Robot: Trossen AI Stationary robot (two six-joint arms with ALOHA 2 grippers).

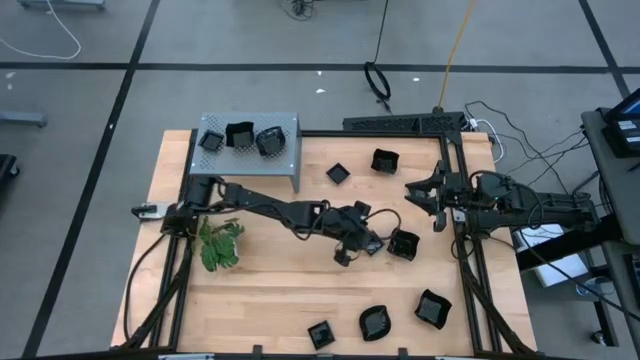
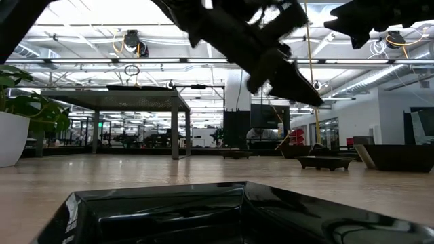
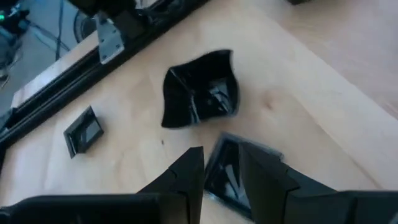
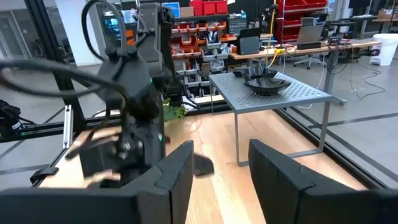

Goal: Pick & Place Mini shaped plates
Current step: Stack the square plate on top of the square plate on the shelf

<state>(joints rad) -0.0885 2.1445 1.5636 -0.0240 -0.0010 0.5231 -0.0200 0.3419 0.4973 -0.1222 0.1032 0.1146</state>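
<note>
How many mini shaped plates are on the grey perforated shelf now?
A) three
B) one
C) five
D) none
A: the high view shows three black plates side by side on top of the grey shelf at the table's far left corner.

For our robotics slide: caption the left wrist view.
Left gripper part open above a small black plate, beside another black plate on the wooden table.

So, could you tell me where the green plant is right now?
In the high view, the green plant sits on the table's left side, beside the left arm's base, in front of the grey shelf.
</note>
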